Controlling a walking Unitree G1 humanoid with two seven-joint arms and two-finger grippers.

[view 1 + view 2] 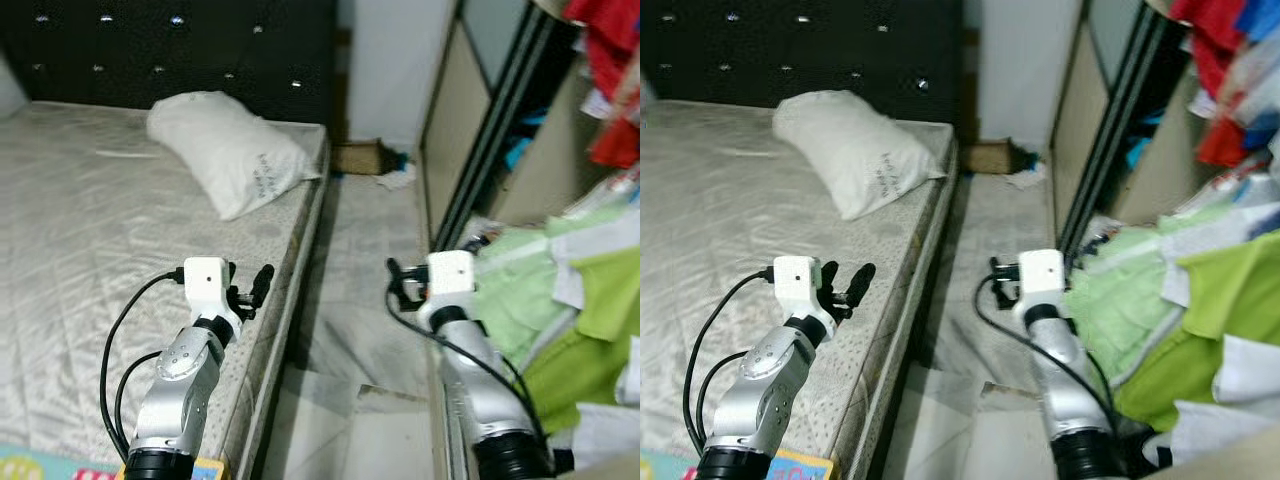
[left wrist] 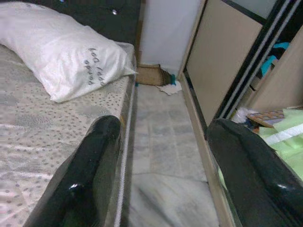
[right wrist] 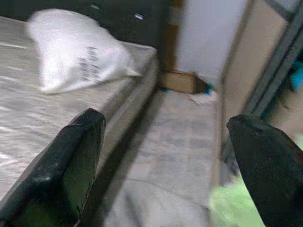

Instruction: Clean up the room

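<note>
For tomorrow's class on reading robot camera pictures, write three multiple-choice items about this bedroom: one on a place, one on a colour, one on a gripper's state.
1. Where does the white pillow lie?
A on the mattress
B on the floor
C in the wardrobe

2. What colour is most of the clothing pile beside the right arm?
A black
B green
C purple

3. How is the left gripper?
A shut on the pillow
B shut on cloth
C open, holding nothing

Answers: 1 A, it rests near the headboard; 2 B, light green fabric dominates; 3 C, floor shows between its fingers.

Blurred pillow (image 3: 80, 52) print; clothes pile (image 1: 560, 310) cut by the edge.
</note>
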